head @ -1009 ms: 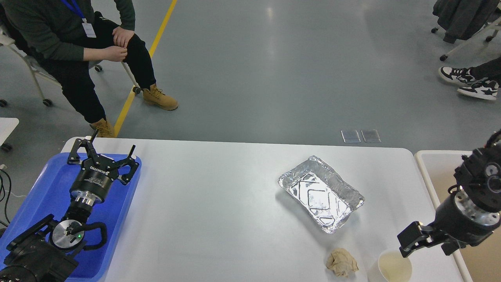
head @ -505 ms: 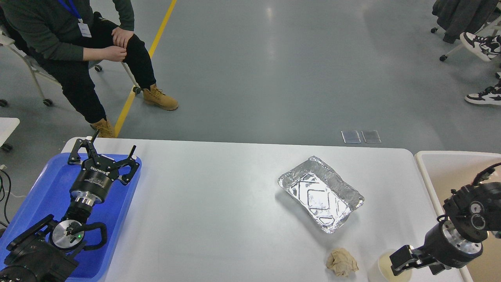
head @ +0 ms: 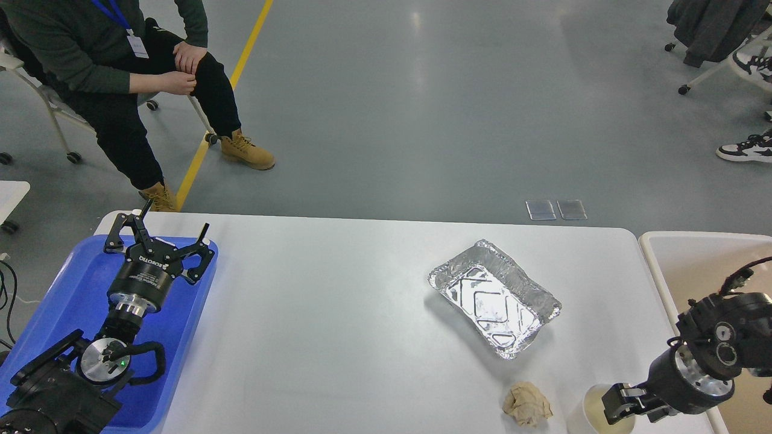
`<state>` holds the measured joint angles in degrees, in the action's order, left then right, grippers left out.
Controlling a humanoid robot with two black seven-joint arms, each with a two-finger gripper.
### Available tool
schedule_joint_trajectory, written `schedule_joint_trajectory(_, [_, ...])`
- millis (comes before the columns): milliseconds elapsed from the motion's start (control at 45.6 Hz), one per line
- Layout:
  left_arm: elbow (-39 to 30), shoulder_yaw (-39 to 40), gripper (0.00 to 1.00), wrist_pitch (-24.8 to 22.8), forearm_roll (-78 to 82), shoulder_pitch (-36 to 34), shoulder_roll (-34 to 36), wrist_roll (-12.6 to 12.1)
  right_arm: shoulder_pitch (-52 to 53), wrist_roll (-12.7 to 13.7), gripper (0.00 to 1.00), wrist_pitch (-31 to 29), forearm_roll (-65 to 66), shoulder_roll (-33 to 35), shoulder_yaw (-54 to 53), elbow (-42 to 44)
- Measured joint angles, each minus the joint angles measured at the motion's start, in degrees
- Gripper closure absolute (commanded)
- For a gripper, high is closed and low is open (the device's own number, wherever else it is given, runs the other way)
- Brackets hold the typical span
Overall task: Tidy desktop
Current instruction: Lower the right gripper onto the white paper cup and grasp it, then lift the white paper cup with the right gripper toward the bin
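Observation:
The white desktop (head: 338, 313) fills the lower part of the head view. On it lie an empty foil tray (head: 494, 298), a crumpled brown paper ball (head: 526, 405) and a white paper cup (head: 594, 416) at the front right edge. My left gripper (head: 175, 222) is open and empty above the far end of the blue tray (head: 54, 301). My right gripper (head: 621, 402) is low at the cup's rim, its two dark fingers visibly apart.
A beige rimmed bin (head: 693, 265) stands just right of the desktop, under my right arm. A seated person (head: 120, 72) is beyond the far left corner. Chairs and shoes are on the floor at the far right.
My right arm has dropped and drawn back toward the front edge, bringing its gripper down onto the cup's rim. The left arm has not moved. Shoes at the far right shifted.

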<state>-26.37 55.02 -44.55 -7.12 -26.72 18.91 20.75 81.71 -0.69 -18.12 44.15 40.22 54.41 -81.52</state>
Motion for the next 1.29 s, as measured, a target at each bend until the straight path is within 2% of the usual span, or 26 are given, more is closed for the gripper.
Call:
schedule_joint_trajectory(66, [0.0, 0.0, 0.01, 0.0, 0.0, 0.01, -0.01, 0.0, -0.55, -0.03, 0.54, 0.13, 0.28, -0.35, -0.08, 0.52])
schedule_joint_trajectory(88, [0.0, 0.0, 0.01, 0.0, 0.0, 0.01, -0.01, 0.0, -0.72, -0.05, 0.62, 0.17, 0.37, -0.47, -0.09, 0.7])
schedule_joint_trajectory(154, [0.0, 0.0, 0.01, 0.0, 0.0, 0.01, -0.01, 0.0, -1.04, -0.09, 0.96, 0.26, 0.57, -0.71, -0.14, 1.05])
schedule_joint_trajectory(176, [0.0, 0.0, 0.01, -0.01, 0.0, 0.01, -0.01, 0.0, -1.17, -0.09, 1.0, 0.28, 0.64, -0.8, -0.16, 1.18])
schedule_joint_trajectory(592, [0.0, 0.13, 0.01, -0.06, 0.0, 0.06, -0.01, 0.0, -1.87, -0.07, 1.0, -0.25, 1.79, -1.14, -0.17, 1.89])
schedule_joint_trajectory(834, [0.0, 0.17, 0.01, -0.09, 0.0, 0.07, -0.02, 0.0, 1.19, 0.02, 1.0, -2.06, 0.97, 1.79, 0.11, -0.35])
schedule_joint_trajectory(1053, [0.0, 0.18, 0.01, -0.1, -0.01, 0.09, -0.02, -0.08, 12.25, 0.35, 1.0, -7.22, 0.22, 6.43, 4.03, -4.67])
schedule_joint_trajectory(1295, [0.0, -0.06, 0.01, -0.1, 0.0, 0.04, 0.06, -0.08, 32.57, 0.46, 1.0, -17.09, -0.73, 8.47, 10.9, -8.14])
